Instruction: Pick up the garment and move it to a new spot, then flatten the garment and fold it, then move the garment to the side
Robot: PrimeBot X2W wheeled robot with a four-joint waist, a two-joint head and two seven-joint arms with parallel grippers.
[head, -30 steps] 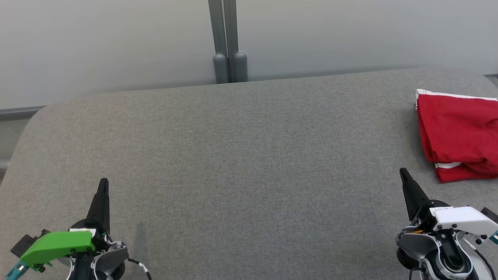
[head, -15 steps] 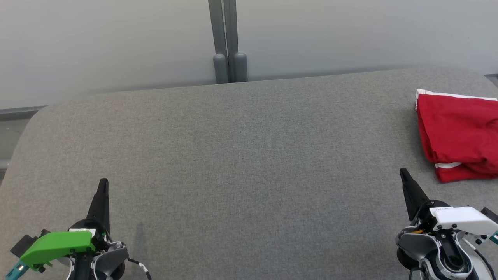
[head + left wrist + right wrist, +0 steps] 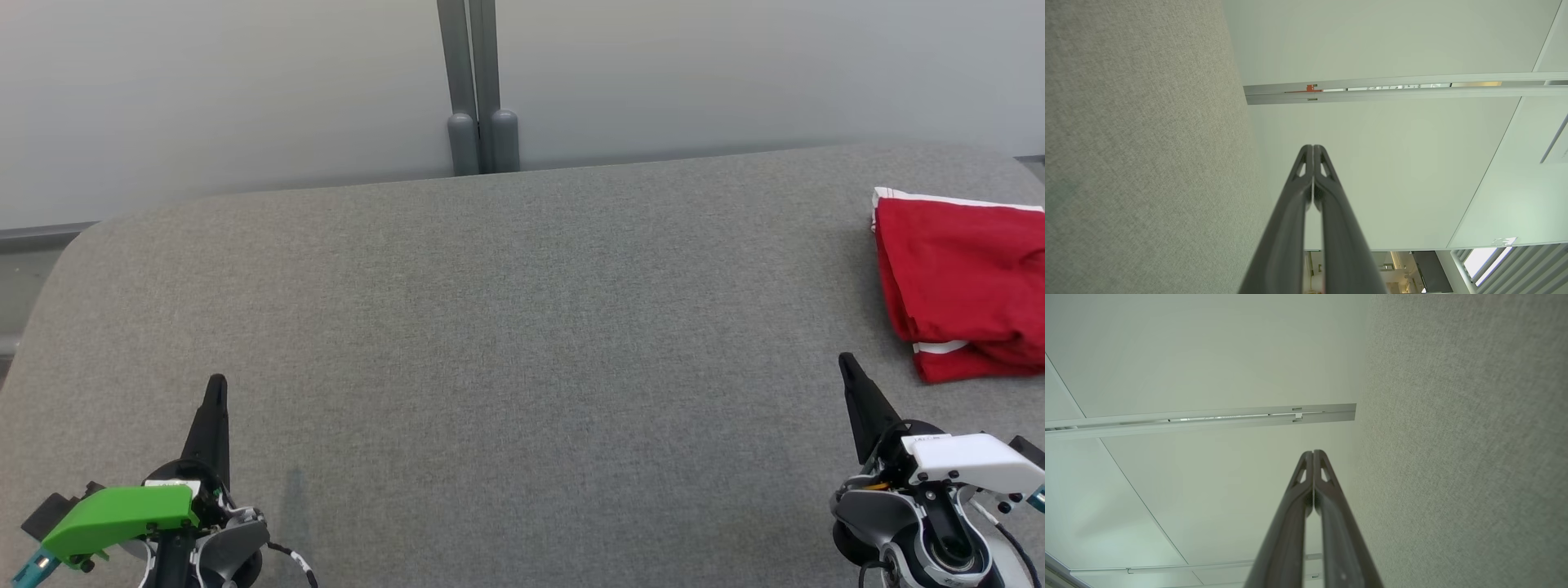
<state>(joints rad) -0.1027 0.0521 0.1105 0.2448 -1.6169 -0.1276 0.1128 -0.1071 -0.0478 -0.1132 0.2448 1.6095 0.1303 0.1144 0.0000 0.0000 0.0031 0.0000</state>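
The red jersey, folded into a loose bundle with white stripe trim showing along its far edge and near corner, is lying at the right end of the grey fabric-covered table, partly running out of the head view. The right gripper is hovering over the table's near right corner, near the jersey but apart from it, its two dark fingers pressed together on nothing. The left gripper is hovering over the table's near left corner, well apart from the jersey, likewise clenched empty. A grey partition post is standing behind the table's far edge.
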